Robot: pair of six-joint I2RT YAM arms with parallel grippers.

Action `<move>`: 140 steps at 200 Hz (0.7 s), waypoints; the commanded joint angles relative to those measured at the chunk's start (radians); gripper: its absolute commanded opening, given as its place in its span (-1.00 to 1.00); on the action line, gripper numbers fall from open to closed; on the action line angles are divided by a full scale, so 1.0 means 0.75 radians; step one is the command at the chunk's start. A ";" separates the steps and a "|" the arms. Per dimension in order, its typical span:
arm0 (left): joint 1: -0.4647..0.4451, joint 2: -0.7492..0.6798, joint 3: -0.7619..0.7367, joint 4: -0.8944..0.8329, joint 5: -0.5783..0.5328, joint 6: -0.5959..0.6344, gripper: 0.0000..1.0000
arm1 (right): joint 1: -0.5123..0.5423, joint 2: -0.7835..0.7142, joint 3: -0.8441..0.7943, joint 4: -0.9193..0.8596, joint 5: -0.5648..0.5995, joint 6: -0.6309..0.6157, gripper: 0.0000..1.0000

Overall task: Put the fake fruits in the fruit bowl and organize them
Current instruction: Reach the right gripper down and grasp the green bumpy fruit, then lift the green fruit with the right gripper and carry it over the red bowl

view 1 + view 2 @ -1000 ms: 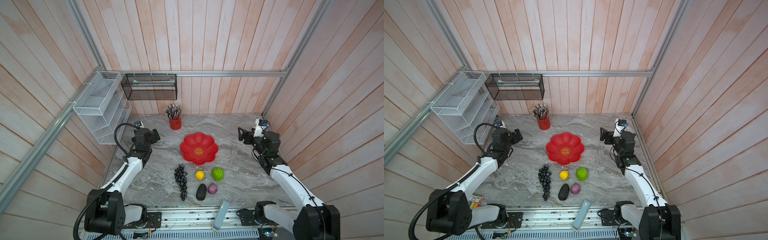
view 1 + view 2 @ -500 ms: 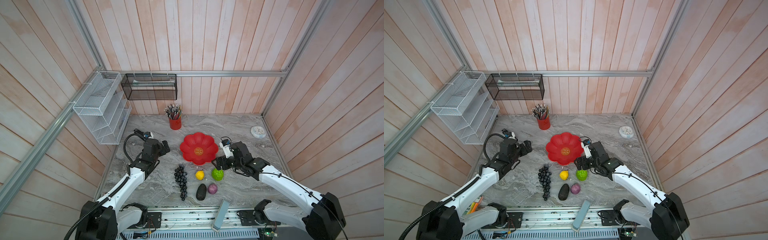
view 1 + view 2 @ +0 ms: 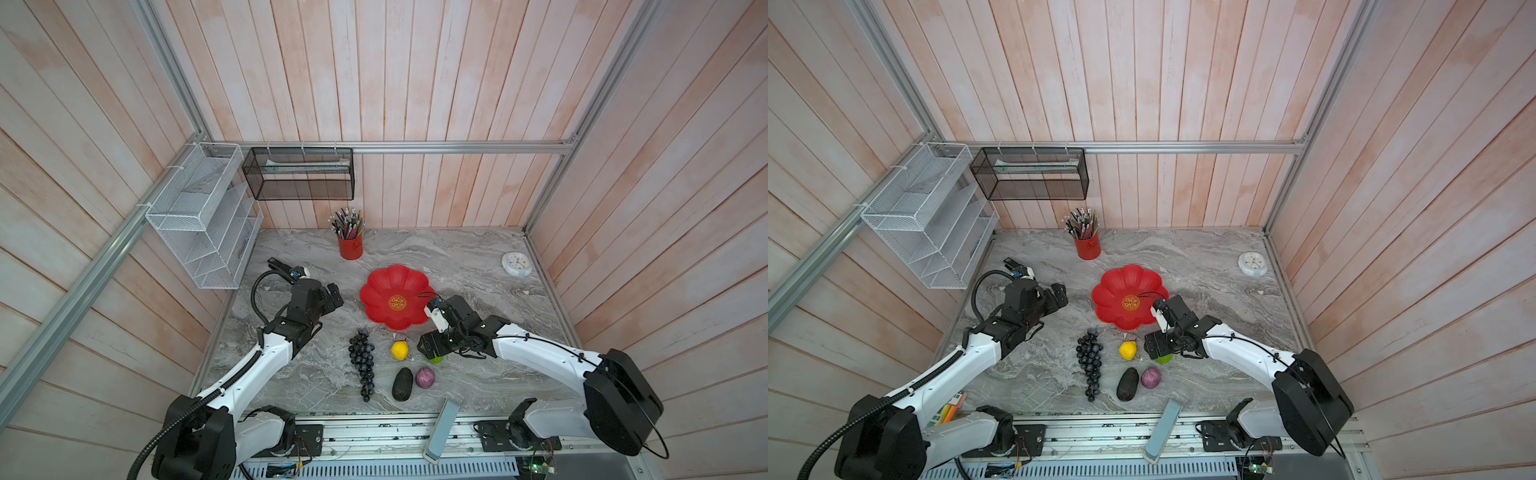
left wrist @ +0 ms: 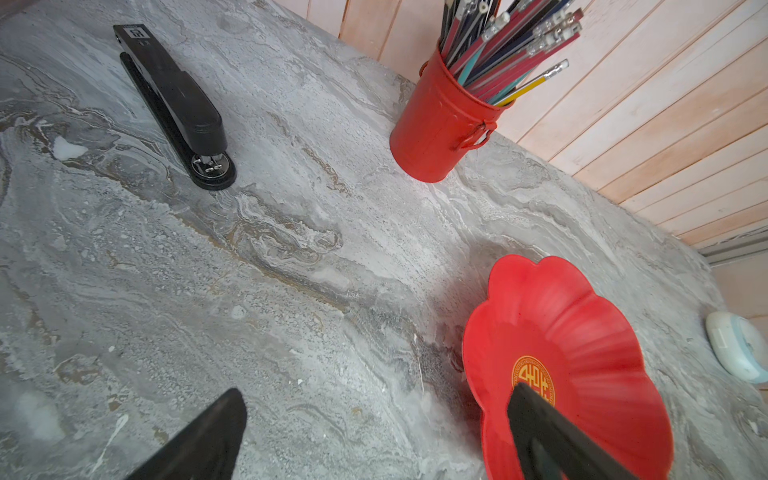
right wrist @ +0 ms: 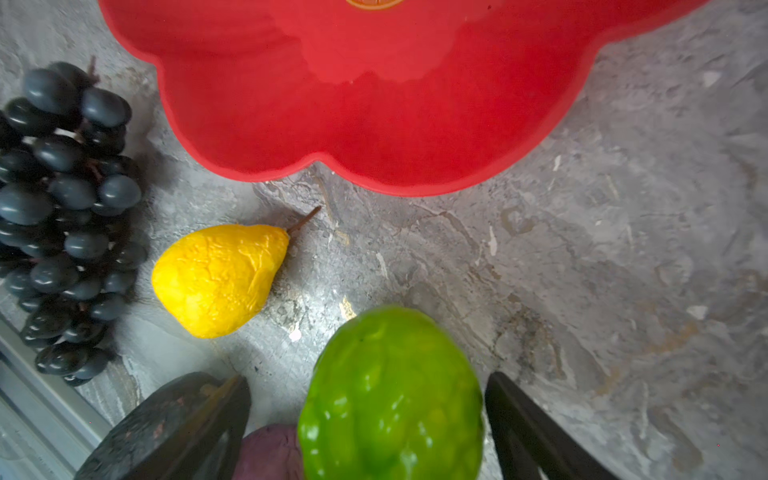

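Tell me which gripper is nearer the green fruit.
Right. The right gripper straddles the green fruit, fingers open on either side; the left gripper hangs by the red bowl's opposite edge, well away.

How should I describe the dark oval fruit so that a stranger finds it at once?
Find the red flower-shaped bowl in the middle of the marble table. On its near side, in the frontmost row, the dark oval fruit lies between the tail of the grape bunch and the purple fruit. It alone is one solid, blackish, rough-skinned oval.
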 commanded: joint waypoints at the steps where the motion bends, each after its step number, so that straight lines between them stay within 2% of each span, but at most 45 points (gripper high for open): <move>1: -0.004 0.012 -0.013 0.011 0.004 0.006 1.00 | 0.023 0.040 -0.004 -0.035 0.025 0.000 0.77; 18: -0.004 0.024 -0.001 0.009 0.004 0.013 1.00 | 0.025 0.068 -0.015 -0.024 0.039 0.003 0.77; 52: -0.004 0.026 0.004 0.001 0.004 0.013 1.00 | 0.029 0.092 -0.030 -0.006 0.043 -0.002 0.61; 105: -0.004 0.022 0.003 -0.006 -0.001 0.015 1.00 | 0.029 0.078 -0.033 -0.022 0.055 -0.008 0.13; 140: -0.004 0.019 0.003 0.000 -0.006 0.007 1.00 | 0.029 -0.026 -0.017 -0.068 0.093 0.002 -0.02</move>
